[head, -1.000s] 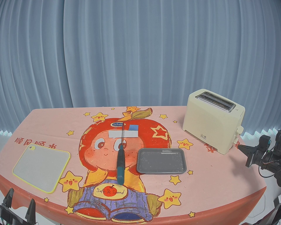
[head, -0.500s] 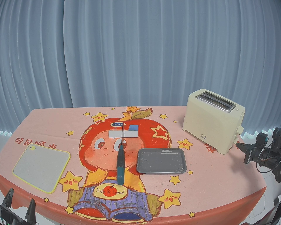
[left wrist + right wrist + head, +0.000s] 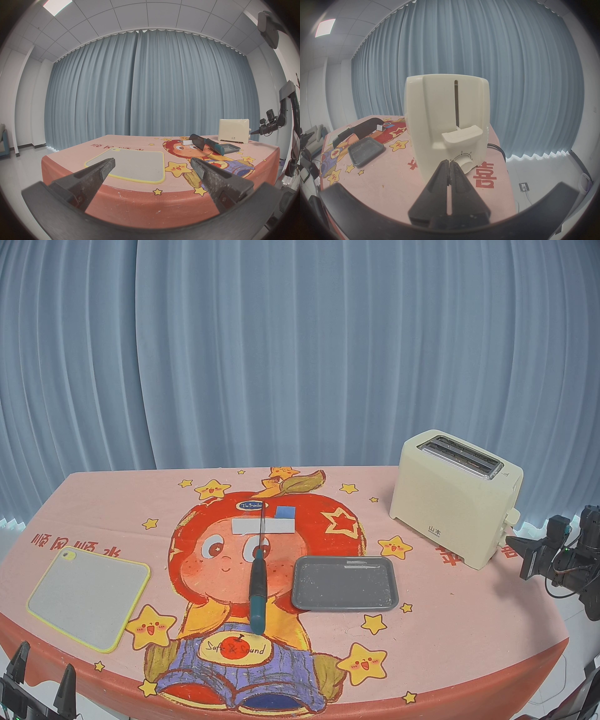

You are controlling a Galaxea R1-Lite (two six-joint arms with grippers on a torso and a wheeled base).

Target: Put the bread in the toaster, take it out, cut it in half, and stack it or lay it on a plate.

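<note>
- my right gripper (image 3: 449, 164) has its fingers pressed together with nothing between them. the tips sit just below the lever (image 3: 462, 135) of the toaster (image 3: 453, 502), close in front of the dial (image 3: 465, 162).
- the lever is at the low end of its slot, so i judge the toaster is loaded.
- bread: probably down in the top slots (image 3: 461, 456), but they look dark and i cannot tell.
- step in hand, as i read it: nudge the lever up from beneath to pop the bread.
- to do it well: centre the tips under the lever's lip, stay clear of the dial, and push straight along the slot. no sideways shove, since the toaster stands near the edge of the table (image 3: 475, 615).
- my left gripper (image 3: 152, 163) is spread wide and empty, off the near edge by the cutting board (image 3: 87, 596).
- the knife (image 3: 257, 590) and grey tray (image 3: 345, 582) lie side by side mid-table.
</note>
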